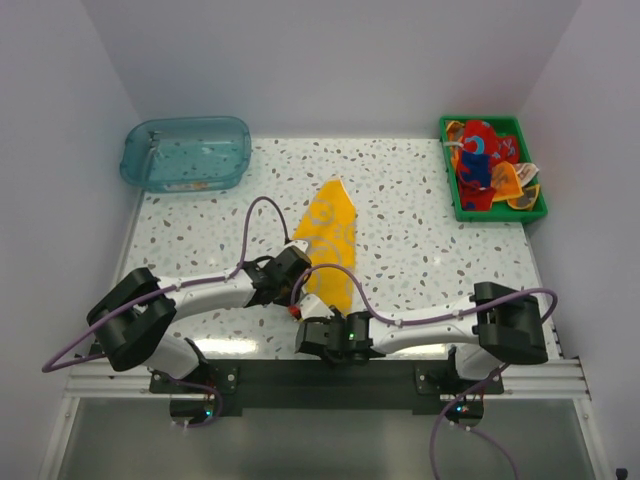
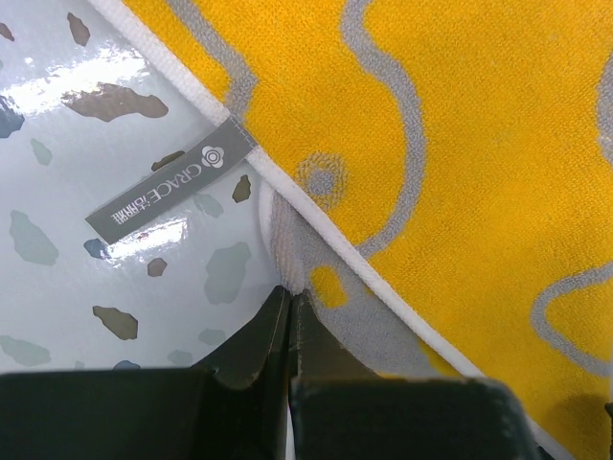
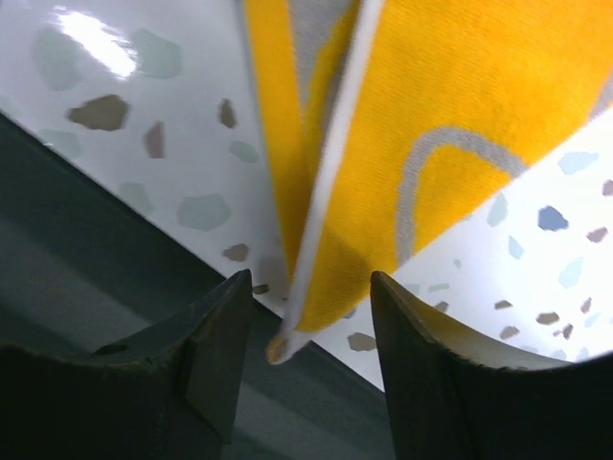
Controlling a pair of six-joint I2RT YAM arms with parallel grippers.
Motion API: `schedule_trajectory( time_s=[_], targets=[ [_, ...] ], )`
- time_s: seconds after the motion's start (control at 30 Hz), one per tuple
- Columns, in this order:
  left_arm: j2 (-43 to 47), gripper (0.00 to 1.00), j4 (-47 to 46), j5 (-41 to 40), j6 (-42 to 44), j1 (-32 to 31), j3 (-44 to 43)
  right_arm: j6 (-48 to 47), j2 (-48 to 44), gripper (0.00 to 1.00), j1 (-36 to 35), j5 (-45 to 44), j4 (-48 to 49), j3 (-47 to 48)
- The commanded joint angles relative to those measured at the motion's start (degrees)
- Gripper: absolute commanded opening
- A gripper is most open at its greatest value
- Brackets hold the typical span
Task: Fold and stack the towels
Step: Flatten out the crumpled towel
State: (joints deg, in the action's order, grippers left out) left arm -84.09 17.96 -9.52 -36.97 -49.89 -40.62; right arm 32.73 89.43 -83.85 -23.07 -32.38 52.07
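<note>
A yellow towel (image 1: 333,245) with grey line print and white trim lies long and narrow on the speckled table (image 1: 420,240), running from the middle toward the near edge. My left gripper (image 1: 292,280) is shut on its left edge; in the left wrist view the closed fingertips (image 2: 289,305) pinch the white-trimmed hem beside a grey label (image 2: 168,187). My right gripper (image 1: 312,335) is open at the near corner of the towel (image 3: 330,273), which hangs between its fingers without touching them. More towels (image 1: 485,165), red, blue and orange, lie heaped in the green tray (image 1: 455,200).
A clear blue tub (image 1: 187,152) stands at the far left corner. The green tray sits at the far right. The table's dark near edge (image 3: 115,259) runs just under my right gripper.
</note>
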Motion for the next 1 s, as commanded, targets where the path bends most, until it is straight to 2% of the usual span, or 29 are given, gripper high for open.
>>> schedule_trajectory(
  time_s=[0.0, 0.1, 0.13, 0.17, 0.2, 0.3, 0.43, 0.53, 0.7, 0.8, 0.83, 0.9, 0.97],
  targets=[
    [-1.3, 0.0, 3.5, 1.0, -1.2, 0.4, 0.5, 3.8, 0.3, 0.55, -0.1, -6.4, -4.7, 1.3],
    [-1.3, 0.0, 3.6, 0.9, -1.3, 0.6, 0.6, 5.7, -0.1, 0.43, -0.1, -9.4, -7.5, 1.0],
    [-1.3, 0.0, 3.6, 0.9, -1.3, 0.6, 0.7, 5.9, -0.6, 0.34, -0.1, -9.9, -8.0, 0.8],
    [-1.3, 0.0, 3.6, 0.9, -1.3, 0.6, 0.8, 6.0, -0.8, 0.3, -0.1, -10.1, -8.3, 0.7],
    [-1.5, 0.0, 3.6, 0.9, -1.3, 0.7, 0.9, 6.3, -1.2, 0.19, -0.1, -10.4, -8.6, 0.6],
    [-1.6, 0.0, 4.0, 0.6, -1.2, 0.9, 0.9, 7.2, -3.2, 0.0, -0.1, -11.3, -9.5, 0.3],
    [-0.9, 0.0, 6.0, -1.3, -0.5, 1.6, -0.1, 8.0, -6.5, 0.0, 2.0, -11.8, -10.7, 0.7],
    [0.9, 0.0, 7.4, -1.4, 0.9, 3.7, -1.6, 7.1, -10.2, 0.0, 6.8, -8.8, -9.8, 1.4],
    [4.3, 0.0, 10.1, 0.7, 4.2, 11.2, -6.4, 3.2, -17.8, 0.0, 22.5, 0.6, -3.0, 3.1],
    [4.5, 0.0, 12.3, 2.5, 6.9, 15.3, -12.7, 1.6, -17.6, 0.0, 32.7, 8.8, 1.2, 6.3],
    [4.2, 0.0, 12.9, 3.1, 8.3, 16.3, -17.1, 1.0, -16.8, 0.0, 36.9, 12.6, 1.2, 9.9],
    [3.2, 0.0, 15.3, 4.2, 9.5, 19.6, -22.4, 0.8, -14.9, 0.0, 40.5, 15.9, 0.7, 14.4],
    [2.4, 0.0, 16.8, 5.9, 11.0, 23.1, -31.4, 1.5, -12.3, 0.0, 45.3, 20.1, 0.0, 21.8]
  ],
)
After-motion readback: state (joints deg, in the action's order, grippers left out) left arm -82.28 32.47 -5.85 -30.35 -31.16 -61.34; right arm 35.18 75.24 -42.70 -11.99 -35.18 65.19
